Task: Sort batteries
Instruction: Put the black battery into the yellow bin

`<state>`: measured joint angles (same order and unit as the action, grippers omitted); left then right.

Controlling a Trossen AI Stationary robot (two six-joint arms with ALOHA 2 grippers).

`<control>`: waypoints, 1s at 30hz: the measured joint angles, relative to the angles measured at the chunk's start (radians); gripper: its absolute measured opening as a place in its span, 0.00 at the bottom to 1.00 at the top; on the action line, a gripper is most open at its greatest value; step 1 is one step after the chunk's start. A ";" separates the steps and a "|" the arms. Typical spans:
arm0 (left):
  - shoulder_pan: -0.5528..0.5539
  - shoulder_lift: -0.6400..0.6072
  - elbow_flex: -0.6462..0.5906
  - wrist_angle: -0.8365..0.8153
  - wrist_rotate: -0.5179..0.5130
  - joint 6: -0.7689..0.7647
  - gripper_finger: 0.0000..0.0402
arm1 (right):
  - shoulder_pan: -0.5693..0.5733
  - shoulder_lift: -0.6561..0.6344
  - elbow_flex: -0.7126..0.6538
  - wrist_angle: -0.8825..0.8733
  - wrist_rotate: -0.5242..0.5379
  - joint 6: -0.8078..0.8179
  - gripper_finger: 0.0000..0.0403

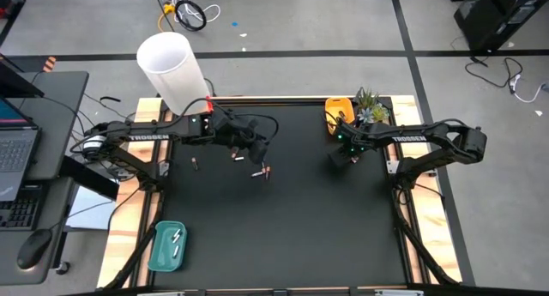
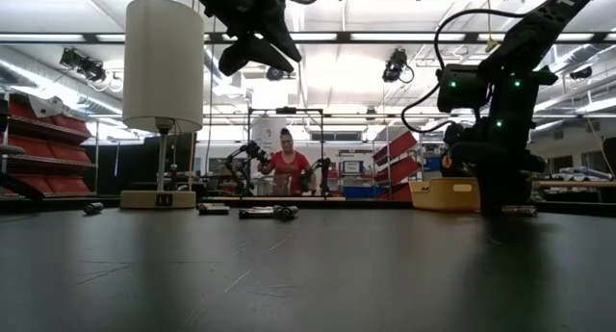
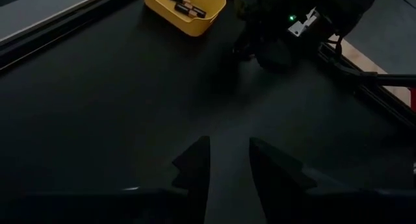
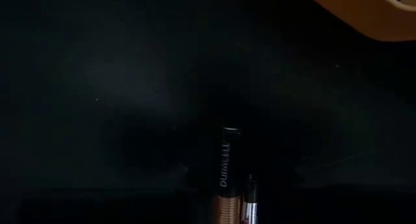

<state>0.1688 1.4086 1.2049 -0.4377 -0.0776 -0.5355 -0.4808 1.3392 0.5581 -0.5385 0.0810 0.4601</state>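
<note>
Two trays frame your sort: a yellow tray (image 1: 336, 112) at upper right of the high view, a teal tray (image 1: 167, 245) at lower left with pale batteries (image 1: 177, 237) inside. The split by colour suggests dark cells go to yellow, light ones to teal. Your right gripper (image 1: 341, 158) sits low on the black surface (image 1: 283, 227), just below the yellow tray in the high view, probably reaching for cells near that tray. The right wrist view gives what the overhead cannot: a dark battery (image 4: 225, 185) with a copper end lying lengthwise at lower centre of that frame, a second slimmer cell (image 4: 249, 201) touching its side. The fingers themselves are lost in shadow there, so you cannot tell whether they are spread or pinching. Your left gripper (image 1: 255, 147) hangs above the surface at upper centre of the high view, over a loose cluster of batteries (image 1: 260, 172); one more lies apart to their left (image 1: 195, 165). The left wrist view shows its two fingers (image 3: 195, 165) with a narrow gap and nothing between them, plus dark cells already in the yellow tray (image 3: 184, 10). The low view adds height: the left gripper (image 2: 252, 51) is well clear of the surface, and the stray cells (image 2: 269, 213) lie flat.
</note>
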 joint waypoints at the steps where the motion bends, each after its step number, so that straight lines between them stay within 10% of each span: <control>1: 0.000 0.000 0.000 0.000 0.000 -0.001 0.30 | 0.000 0.000 0.000 0.000 0.000 0.001 0.18; 12: 0.000 0.000 0.000 0.000 -0.011 -0.019 0.30 | 0.011 0.006 0.013 0.011 -0.060 0.008 0.01; 30: 0.000 0.000 0.000 -0.001 -0.029 -0.027 0.30 | -0.067 -0.041 0.305 0.029 -0.203 -0.061 0.00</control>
<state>0.1684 1.4082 1.2049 -0.4389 -0.1062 -0.5621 -0.5478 1.2985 0.8631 -0.5096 -0.1215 0.3991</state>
